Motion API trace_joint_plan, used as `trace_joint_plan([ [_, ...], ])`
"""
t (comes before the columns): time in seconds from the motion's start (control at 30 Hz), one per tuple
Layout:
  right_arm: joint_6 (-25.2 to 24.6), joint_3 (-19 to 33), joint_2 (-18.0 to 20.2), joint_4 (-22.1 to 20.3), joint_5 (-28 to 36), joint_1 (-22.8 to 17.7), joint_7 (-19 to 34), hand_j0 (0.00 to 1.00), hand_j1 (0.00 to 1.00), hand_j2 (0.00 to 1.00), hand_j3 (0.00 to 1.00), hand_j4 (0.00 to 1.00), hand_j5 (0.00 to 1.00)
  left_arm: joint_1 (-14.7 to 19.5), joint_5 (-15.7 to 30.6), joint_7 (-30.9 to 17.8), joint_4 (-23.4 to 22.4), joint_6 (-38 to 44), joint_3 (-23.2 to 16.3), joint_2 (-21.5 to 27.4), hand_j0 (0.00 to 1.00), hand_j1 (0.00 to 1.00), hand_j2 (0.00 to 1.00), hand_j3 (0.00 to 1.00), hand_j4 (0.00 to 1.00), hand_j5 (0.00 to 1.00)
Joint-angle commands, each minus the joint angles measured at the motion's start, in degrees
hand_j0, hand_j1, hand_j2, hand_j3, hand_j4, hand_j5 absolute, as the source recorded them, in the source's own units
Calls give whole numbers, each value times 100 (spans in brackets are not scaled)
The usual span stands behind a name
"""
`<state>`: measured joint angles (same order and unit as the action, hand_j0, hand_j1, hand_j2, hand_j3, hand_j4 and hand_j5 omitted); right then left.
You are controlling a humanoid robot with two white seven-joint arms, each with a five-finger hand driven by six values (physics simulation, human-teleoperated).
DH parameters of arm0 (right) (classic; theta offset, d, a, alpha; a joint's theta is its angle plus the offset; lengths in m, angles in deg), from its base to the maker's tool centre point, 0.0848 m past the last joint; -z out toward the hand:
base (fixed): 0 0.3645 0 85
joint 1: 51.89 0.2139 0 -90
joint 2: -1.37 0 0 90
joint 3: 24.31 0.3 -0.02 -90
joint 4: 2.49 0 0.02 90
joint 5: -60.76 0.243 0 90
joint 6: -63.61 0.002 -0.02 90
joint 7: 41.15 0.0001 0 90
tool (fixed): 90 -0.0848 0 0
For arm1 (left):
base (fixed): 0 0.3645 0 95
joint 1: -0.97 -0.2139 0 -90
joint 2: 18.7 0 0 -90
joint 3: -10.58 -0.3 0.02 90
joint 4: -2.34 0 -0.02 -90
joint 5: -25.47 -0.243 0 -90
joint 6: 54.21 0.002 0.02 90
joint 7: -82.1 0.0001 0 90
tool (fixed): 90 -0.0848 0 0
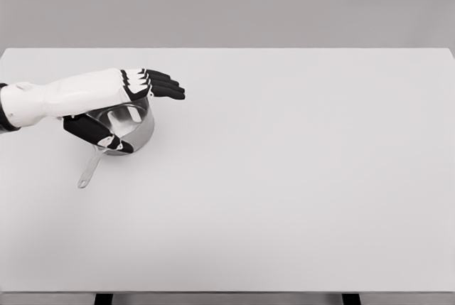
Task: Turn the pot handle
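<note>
A small steel saucepan point(139, 133) stands on the white table point(298, 177) at the left. Its thin handle point(89, 172) points toward the front left. My left hand point(147, 103) reaches in from the left edge and lies over the pan's open top. Its dark fingers point(162, 86) stretch out straight past the right rim. The thumb point(106, 138) hangs lower, at the near rim where the handle joins the pan. The hand is open and I see no closed grasp on the pan. Much of the rim and inside is hidden by the hand.
The table's far edge runs just behind the hand, and its front edge shows at the bottom with two dark legs point(104, 298) below it.
</note>
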<state>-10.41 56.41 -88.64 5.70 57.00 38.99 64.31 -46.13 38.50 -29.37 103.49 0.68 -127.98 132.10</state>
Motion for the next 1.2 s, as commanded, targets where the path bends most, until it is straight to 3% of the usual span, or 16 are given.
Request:
trace_joint_plan([
  [0.0, 2, -4, 1, 16, -3, 0, 1, 100, 100, 100, 100, 100, 100, 0, 33, 3, 1, 11, 5, -6, 100, 100, 100, 100, 100, 100],
  [0.37, 2, 5, 1, 25, -3, -26, 10, 100, 100, 100, 100, 100, 100, -105, -161, 2, 1, 11, 58, -94, 100, 100, 100, 100, 100, 100],
  [0.43, 2, 14, 1, 25, -3, -26, 1, 100, 100, 100, 100, 100, 100, -176, -126, 213, 10, 11, 207, -217, 100, 100, 100, 100, 100, 100],
  [0.57, 2, 14, 1, 25, -3, -26, 1, 100, 100, 100, 100, 100, 100, -1335, -240, 1417, 1, 11, 1577, -455, 100, 100, 100, 100, 100, 100],
  [0.6, 2, 14, 1, 25, -3, -26, 1, 100, 100, 100, 100, 100, 100, -1661, -240, 1672, 1, 11, 1806, -455, 100, 100, 100, 100, 100, 100],
  [0.67, 2, 5, 1, 25, -3, -26, 1, 100, 100, 100, 100, 100, 100, -1758, -336, 2059, 1, 11, 1851, -490, 100, 100, 100, 100, 100, 100],
  [0.7, 2, 14, 1, 25, -3, -26, 1, 100, 100, 100, 100, 100, 100, -1784, -556, 2348, 1, 11, 1851, -499, 100, 100, 100, 100, 100, 100],
  [0.77, 2, 14, 1, 25, -3, -26, 1, 100, 100, 100, 100, 100, 100, -1863, -1522, 3324, 1, 11, 1807, -612, 100, 100, 100, 100, 100, 100],
  [0.8, 2, 14, 1, 25, -3, -26, 1, 100, 100, 100, 100, 100, 100, -2082, -1699, 3579, 1, 11, 1807, -806, 100, 100, 100, 100, 100, 100],
  [0.83, 2, 14, 1, 25, -3, -26, 1, 100, 100, 100, 100, 100, 100, -2206, -1804, 3597, 1, 11, 1798, -982, 100, 100, 100, 100, 100, 100],
  [1.03, 2, 14, 1, 25, -3, -26, 1, 100, 100, 100, 100, 100, 100, -2487, -2797, 3492, 1, 11, 1737, -1008, 100, 100, 100, 100, 100, 100],
  [1.17, 2, 14, 1, 25, -3, -26, 1, 100, 100, 100, 100, 100, 100, -2505, -3122, 3492, 1, 11, 1315, -1000, 100, 100, 100, 100, 100, 100],
])
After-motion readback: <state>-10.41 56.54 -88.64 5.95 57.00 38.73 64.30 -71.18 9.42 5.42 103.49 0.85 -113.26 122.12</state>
